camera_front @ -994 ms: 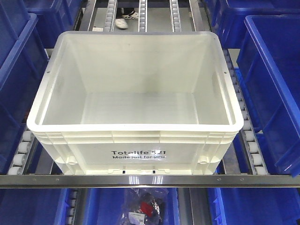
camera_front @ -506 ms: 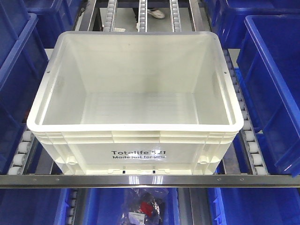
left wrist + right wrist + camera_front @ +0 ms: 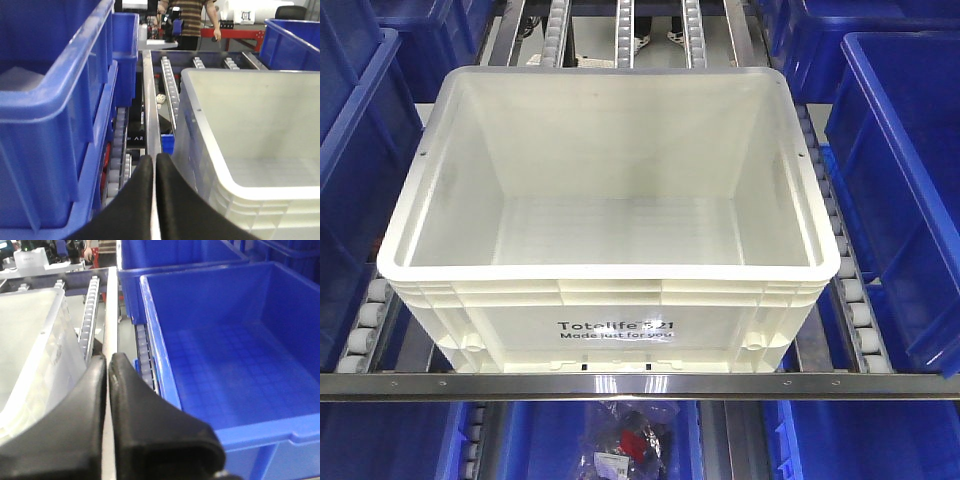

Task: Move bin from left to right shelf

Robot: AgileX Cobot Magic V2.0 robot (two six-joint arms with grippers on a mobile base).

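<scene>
The bin, a large white crate with black "Totelife" print on its near wall, stands empty on the shelf, a grey metal flow rack with lanes of white rollers. Neither gripper shows in the front view. In the left wrist view my left gripper is shut and empty, low beside the bin's left wall, over the grey rail. In the right wrist view my right gripper is shut and empty, in the gap between the bin and a blue bin.
Blue plastic bins crowd both sides of the white one, left and right, with stacked blue bins close to my left gripper. A lower level holds a blue bin with bagged items. A person stands behind the rack.
The bin has not moved. Only the person's shoes seen through the rack at the back have shifted to the right.
</scene>
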